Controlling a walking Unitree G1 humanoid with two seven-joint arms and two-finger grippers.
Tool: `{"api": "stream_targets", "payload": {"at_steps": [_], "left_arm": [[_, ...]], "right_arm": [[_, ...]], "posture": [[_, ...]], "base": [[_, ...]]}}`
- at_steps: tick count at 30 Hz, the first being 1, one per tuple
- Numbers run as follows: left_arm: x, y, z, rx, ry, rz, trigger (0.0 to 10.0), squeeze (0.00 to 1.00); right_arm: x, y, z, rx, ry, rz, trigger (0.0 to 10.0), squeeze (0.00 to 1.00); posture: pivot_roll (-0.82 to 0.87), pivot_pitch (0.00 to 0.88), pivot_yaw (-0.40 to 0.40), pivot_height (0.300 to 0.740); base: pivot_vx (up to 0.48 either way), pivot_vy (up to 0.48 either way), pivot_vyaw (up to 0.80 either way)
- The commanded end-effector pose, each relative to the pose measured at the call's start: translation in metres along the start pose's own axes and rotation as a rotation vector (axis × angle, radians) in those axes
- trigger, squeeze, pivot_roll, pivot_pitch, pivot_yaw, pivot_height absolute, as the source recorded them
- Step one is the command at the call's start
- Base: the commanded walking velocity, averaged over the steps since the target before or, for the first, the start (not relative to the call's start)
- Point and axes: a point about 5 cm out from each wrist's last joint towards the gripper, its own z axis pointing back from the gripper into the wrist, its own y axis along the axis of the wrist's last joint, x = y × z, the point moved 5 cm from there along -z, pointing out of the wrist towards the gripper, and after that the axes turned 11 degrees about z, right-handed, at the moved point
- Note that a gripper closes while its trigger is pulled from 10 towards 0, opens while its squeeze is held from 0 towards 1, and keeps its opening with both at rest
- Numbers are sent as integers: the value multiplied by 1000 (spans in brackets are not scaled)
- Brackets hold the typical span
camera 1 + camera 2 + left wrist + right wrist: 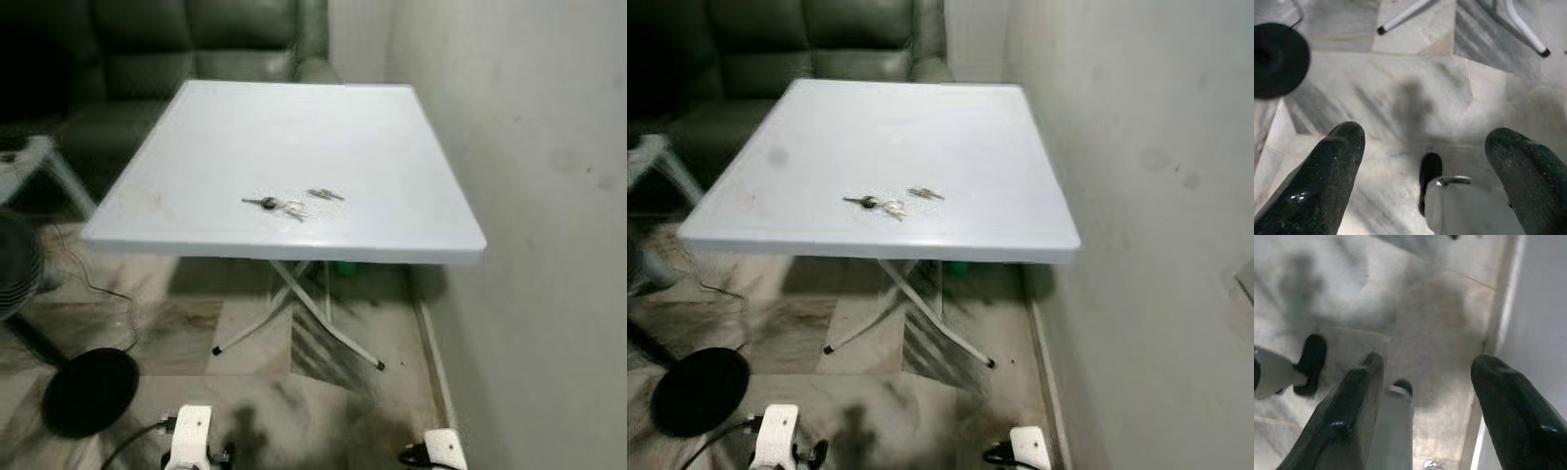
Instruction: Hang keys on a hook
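Nearest to us are our 2 grippers, both hanging low over the marble floor [294, 392]. We see the left gripper [1425, 171] with its jaws spread wide, holding nothing and touching nothing; its 2 black fingers [1322, 181] point down at the tiles. We see the right gripper [1425, 396] just as wide, empty, its fingers [1513, 411] aimed at the floor close beside the wall [529, 196]. From the head views both arms sit at our sides, their white wrists at about 7 and 5 o'clock of the frame.

Ahead, the largest thing is the white folding table [245, 117], its right edge near the wall. A dark green sofa [196, 49] stands behind it at 12 o'clock. A black round fan base [88, 392] lies on the floor at 8 o'clock, with a cable running from it.

The keys [279, 206] lie flat on the tabletop near its front edge, at roughly 6 o'clock of the table surface, with a smaller key piece [325, 194] just beside them at their 2 o'clock. Both grippers are well apart from them.
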Motion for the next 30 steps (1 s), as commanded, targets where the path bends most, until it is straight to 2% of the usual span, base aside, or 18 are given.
{"api": "stream_targets", "payload": {"at_steps": [1,3,8,10,15,17,19,20,25,28,30], "left_arm": [[2,-6,1,-18,-7,-10,10000,0],[3,-4,1,-10,-13,-12,10000,0],[12,19,-3,74,-53,0,10000,0],[21,46,-5,173,-103,-3,10000,0],[25,77,-3,291,-142,25,10000,0],[30,100,0,382,-174,34,10000,0],[33,113,2,435,-194,46,10000,0],[36,127,6,500,-213,54,10000,0],[47,163,22,667,-279,75,10000,0],[53,186,38,776,-309,89,10000,0],[56,202,52,848,-326,99,10000,0]], "right_arm": [[2,-4,1,-3,-3,-45,10000,0],[3,-3,1,3,-5,-52,10000,0],[4,9,0,59,5,-61,10000,0],[9,34,-1,155,4,-60,10000,0],[16,67,0,292,3,-57,10000,0],[19,94,3,404,4,-50,10000,0],[21,109,7,471,5,-50,10000,0],[23,124,11,541,3,-53,10000,0],[25,161,29,736,3,-50,10000,0],[26,187,47,866,-6,-44,10000,0],[28,207,65,970,-17,-31,10000,0]], "posture": [[15,0,13,740],[15,0,13,740],[15,0,14,740],[14,0,14,740],[9,0,16,740],[8,0,18,740],[8,0,19,740],[8,0,19,740],[4,0,22,740],[3,0,23,740],[3,0,24,740]], "base": [[0,0,0],[0,0,0],[0,0,0],[0,0,0],[0,0,0],[0,0,0],[0,0,0],[0,0,0],[0,0,0],[0,0,0],[0,0,0]]}}
